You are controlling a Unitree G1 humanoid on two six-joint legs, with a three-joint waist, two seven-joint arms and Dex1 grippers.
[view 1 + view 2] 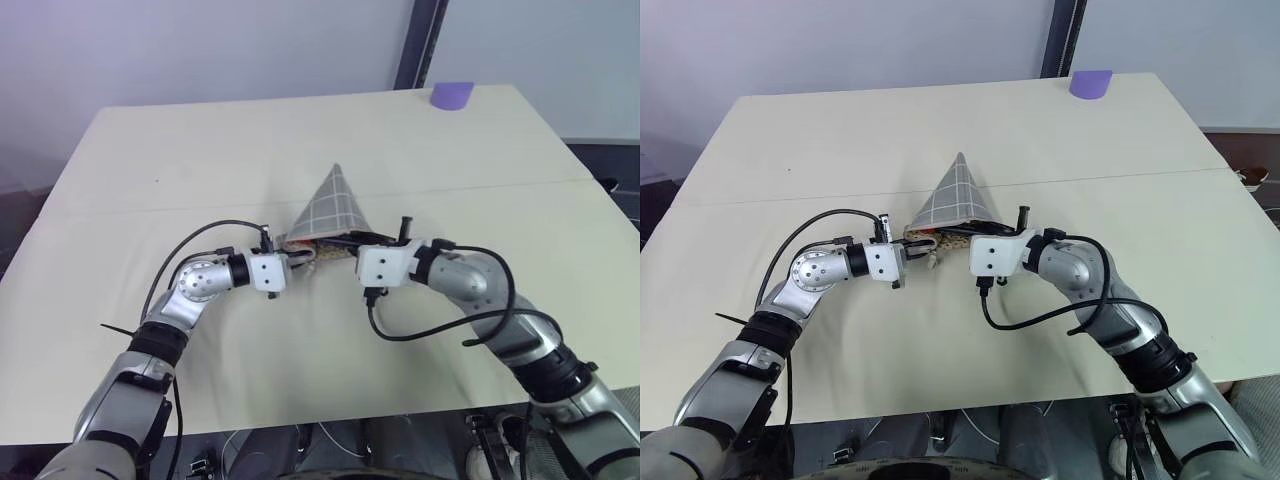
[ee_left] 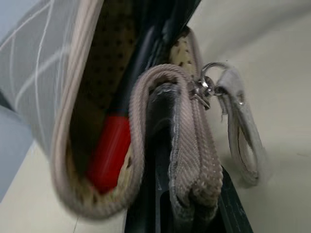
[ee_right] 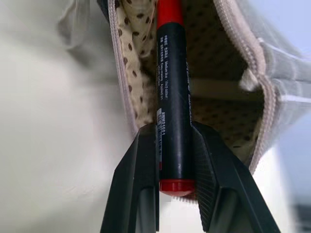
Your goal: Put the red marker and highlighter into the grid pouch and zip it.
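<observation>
Grey grid-patterned fabric pouch (image 1: 333,208) propped open on the cream tabletop (image 1: 200,150).
Left fingers (image 2: 160,194) clamp its beige zipper edge; right fingers (image 3: 214,189) grip the red-capped black marker (image 3: 172,107), its tip inside the dotted lining.

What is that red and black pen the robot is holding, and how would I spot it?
Start at the cream table and find the grey grid pouch propped up at its middle. At its open mouth, the right gripper pinches the red marker, its front half inside the dotted lining. Its black barrel with small print and red ends set it apart.
</observation>
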